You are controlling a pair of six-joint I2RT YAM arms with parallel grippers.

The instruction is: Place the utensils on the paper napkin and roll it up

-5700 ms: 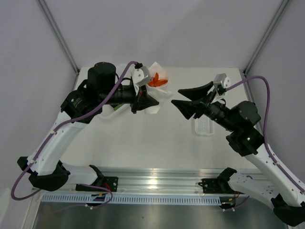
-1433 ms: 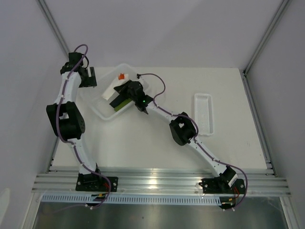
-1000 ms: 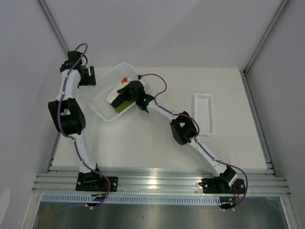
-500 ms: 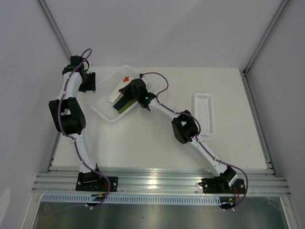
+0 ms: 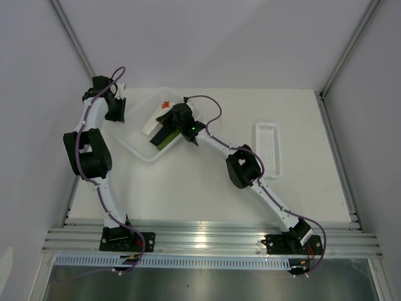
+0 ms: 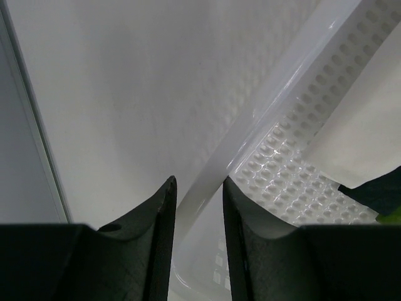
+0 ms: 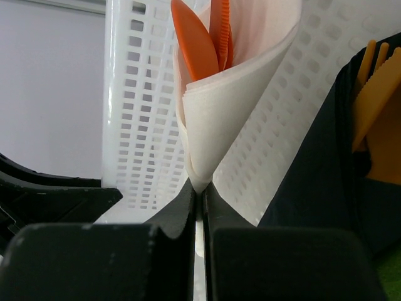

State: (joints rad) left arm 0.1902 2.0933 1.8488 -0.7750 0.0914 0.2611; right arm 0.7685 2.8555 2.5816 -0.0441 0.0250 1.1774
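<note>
The paper napkin (image 7: 233,94) is rolled into a white tube with the orange utensils (image 7: 202,44) poking out of its far end. My right gripper (image 7: 202,191) is shut on the tube's near end, inside a translucent white bin (image 5: 139,150). From above, the napkin (image 5: 149,126) lies slanted in the bin with the orange tips (image 5: 165,105) at its far end and the right gripper (image 5: 165,120) over it. My left gripper (image 6: 197,185) straddles the bin's rim (image 6: 263,113), jaws closed in on it; it shows from above (image 5: 119,110) at the bin's left edge.
Dark green and black bars with orange tips (image 7: 374,94) lie in the bin beside the napkin (image 5: 164,139). A narrow ribbed white tray (image 5: 267,149) sits at the right of the table. Grey walls enclose the table on three sides.
My left gripper has moved left to the bin's left rim, and its jaws have narrowed onto it. The right gripper and napkin moved down into the bin.
</note>
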